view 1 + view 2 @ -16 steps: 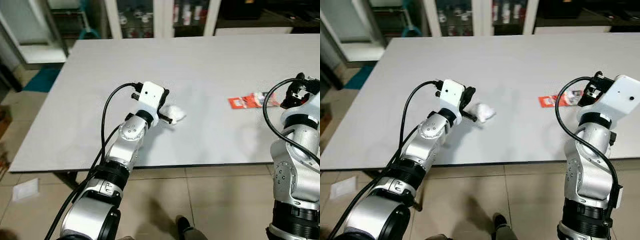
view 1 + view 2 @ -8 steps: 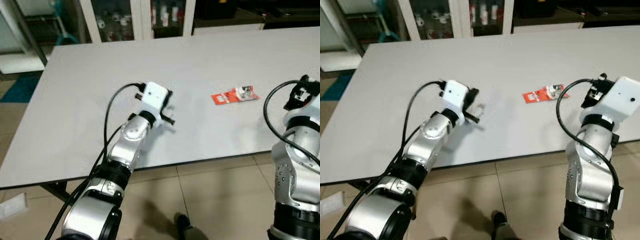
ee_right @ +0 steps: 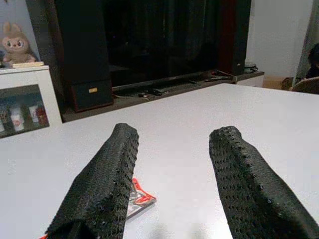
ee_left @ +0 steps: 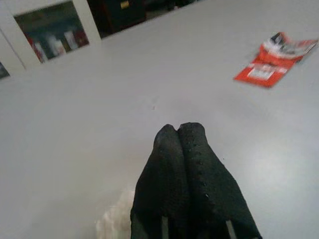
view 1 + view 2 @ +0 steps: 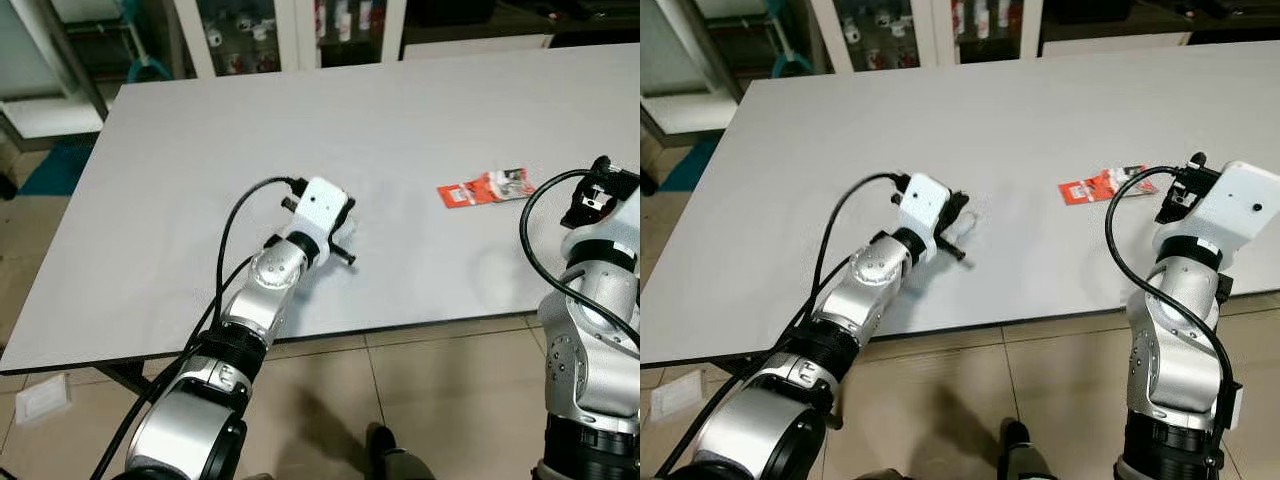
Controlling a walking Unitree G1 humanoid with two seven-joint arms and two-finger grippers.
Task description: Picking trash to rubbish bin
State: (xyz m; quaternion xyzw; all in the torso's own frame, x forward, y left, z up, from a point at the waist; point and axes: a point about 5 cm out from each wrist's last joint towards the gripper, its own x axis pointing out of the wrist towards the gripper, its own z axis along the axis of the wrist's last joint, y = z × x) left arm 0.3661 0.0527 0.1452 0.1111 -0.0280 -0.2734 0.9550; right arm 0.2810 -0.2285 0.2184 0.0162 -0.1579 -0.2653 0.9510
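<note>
Tissue [image 4: 115, 221] on the table; left tool [image 4: 178, 130] closed

Bare table [image 5: 300, 120] around the red wrapper [image 5: 485, 188].

A red and white wrapper [image 5: 486, 188] lies flat on the surface [image 5: 200, 150], toward its right side. A crumpled white paper [image 4: 115, 220] sits under the left end effector [image 4: 179, 134], near the front edge.
</note>
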